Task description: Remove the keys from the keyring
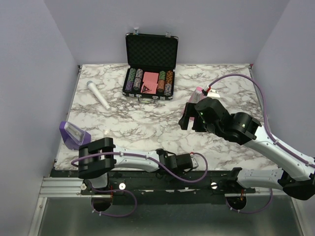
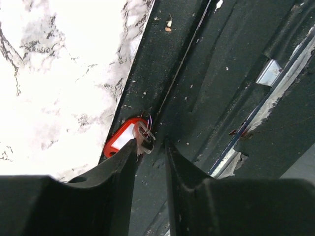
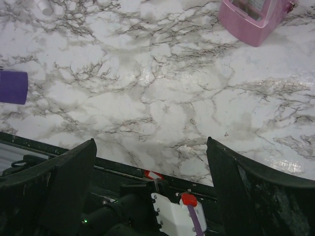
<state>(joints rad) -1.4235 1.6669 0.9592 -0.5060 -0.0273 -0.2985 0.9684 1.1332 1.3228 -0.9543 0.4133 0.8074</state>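
The keyring, a red oval tag [image 2: 118, 140] with a white inset, lies on the black rail at the table's near edge. The keys show as a small silver metal piece [image 2: 144, 136] at its end, touching my left fingertip. My left gripper [image 2: 150, 143] sits right at them, its jaws a narrow gap apart with nothing between. In the top view the left gripper [image 1: 191, 160] is low at the near edge. The tag also shows in the right wrist view [image 3: 153, 174]. My right gripper [image 1: 189, 118] [image 3: 150, 141] hovers wide open and empty over the marble.
A pink metronome [image 1: 199, 92] [image 3: 251, 19] stands behind the right gripper. An open black case of poker chips [image 1: 150, 81] is at the back. A white microphone [image 1: 97, 94] and a purple object [image 1: 74, 133] lie on the left. The black rail [image 2: 206, 78] borders the marble table [image 1: 147, 118].
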